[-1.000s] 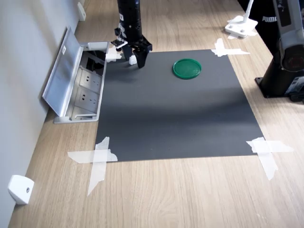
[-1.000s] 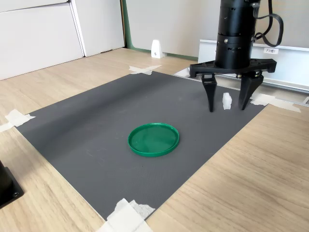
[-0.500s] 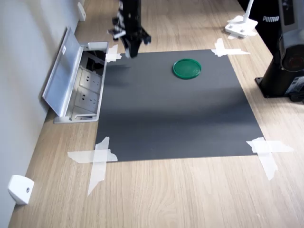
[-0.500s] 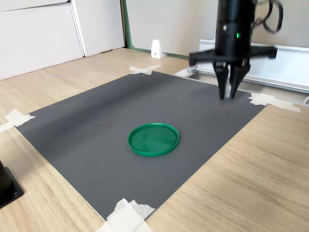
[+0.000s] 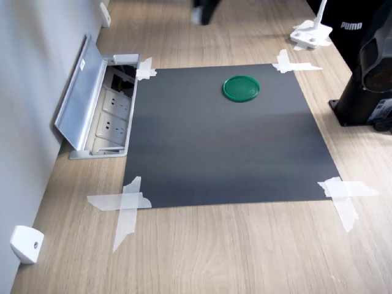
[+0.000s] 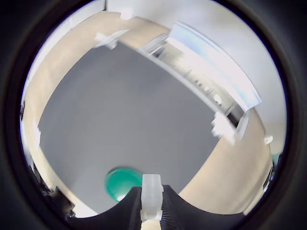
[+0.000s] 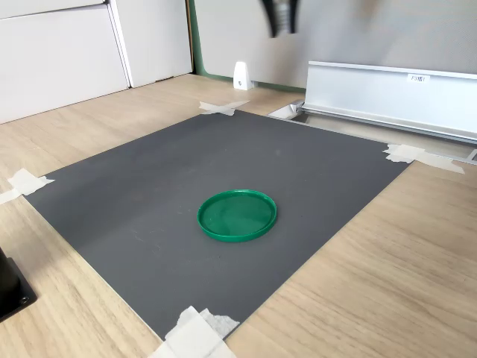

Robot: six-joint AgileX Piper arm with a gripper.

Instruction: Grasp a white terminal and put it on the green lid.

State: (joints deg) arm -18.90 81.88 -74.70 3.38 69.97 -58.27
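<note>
Since a second ago I have lifted from the mat's corner to high above it, so my gripper [image 7: 280,19] is only a blur at the top edge of both exterior views. In the wrist view its fingers clamp the white terminal [image 6: 152,194]. Below, the green lid [image 5: 241,88] lies bare on the dark mat [image 5: 226,147].

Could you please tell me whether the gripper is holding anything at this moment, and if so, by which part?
Yes: the gripper holds the tiny white plastic terminal, clamped at its sides.
</note>
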